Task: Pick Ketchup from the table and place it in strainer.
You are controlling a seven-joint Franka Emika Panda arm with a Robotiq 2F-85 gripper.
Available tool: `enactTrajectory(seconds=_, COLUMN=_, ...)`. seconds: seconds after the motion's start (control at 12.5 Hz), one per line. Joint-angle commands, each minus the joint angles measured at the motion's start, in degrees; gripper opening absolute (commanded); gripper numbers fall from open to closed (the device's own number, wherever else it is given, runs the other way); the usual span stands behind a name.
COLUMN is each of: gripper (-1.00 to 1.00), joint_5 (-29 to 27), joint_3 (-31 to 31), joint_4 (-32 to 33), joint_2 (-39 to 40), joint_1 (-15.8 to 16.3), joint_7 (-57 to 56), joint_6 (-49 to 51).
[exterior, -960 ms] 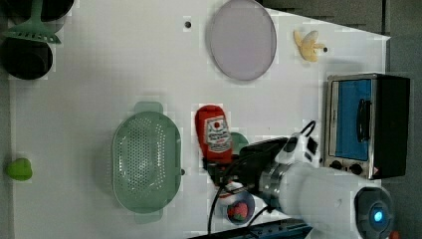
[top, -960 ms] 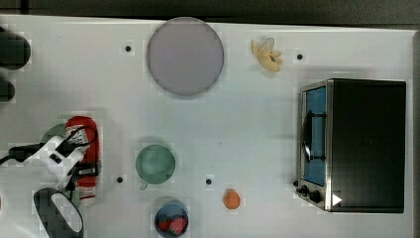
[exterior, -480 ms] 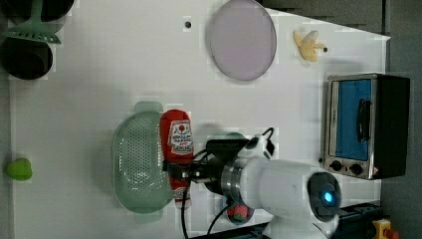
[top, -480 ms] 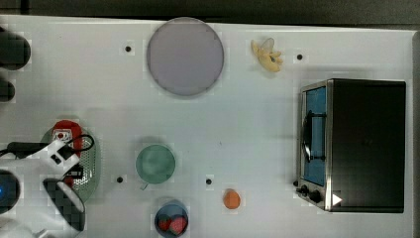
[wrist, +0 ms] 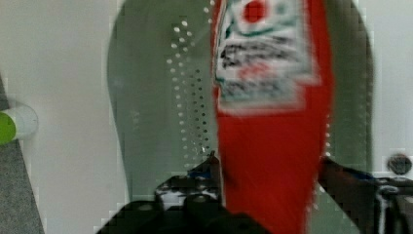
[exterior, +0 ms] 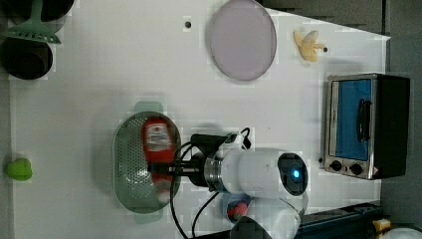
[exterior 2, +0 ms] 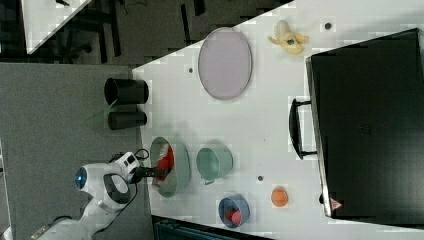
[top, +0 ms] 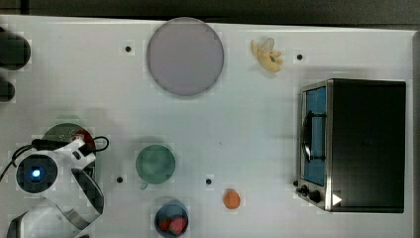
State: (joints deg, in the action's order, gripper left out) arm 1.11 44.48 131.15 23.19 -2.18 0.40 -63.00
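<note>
We see the Ketchup (exterior: pixel 158 141) lying inside the strainer (exterior: pixel 130 169) with our claw (wrist: pixel 270 187) around its lower end, grip unclear; we think it's light, smooth and slippery, best held mid-body.

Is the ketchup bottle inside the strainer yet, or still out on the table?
Inside. In the left view the ketchup bottle lies within the strainer rim, over its holes, with the gripper at its lower end.
</note>
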Motion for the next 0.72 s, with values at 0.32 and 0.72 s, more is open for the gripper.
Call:
enactTrajectory(seconds=0.32, gripper=1.0, joint_5=1.6, joint_3=0.0, joint_4=-2.7, joint_2=-5.7, joint_1=-1.7, joint_7=6.1, joint_6=0.8)
enactTrajectory(seconds=0.72, gripper=1.0, joint_5=1.0, joint_3=-1.4, joint_4=-9.3, joint_2=-19.8, joint_1=-7.4, joint_7=6.9, joint_6=25.4)
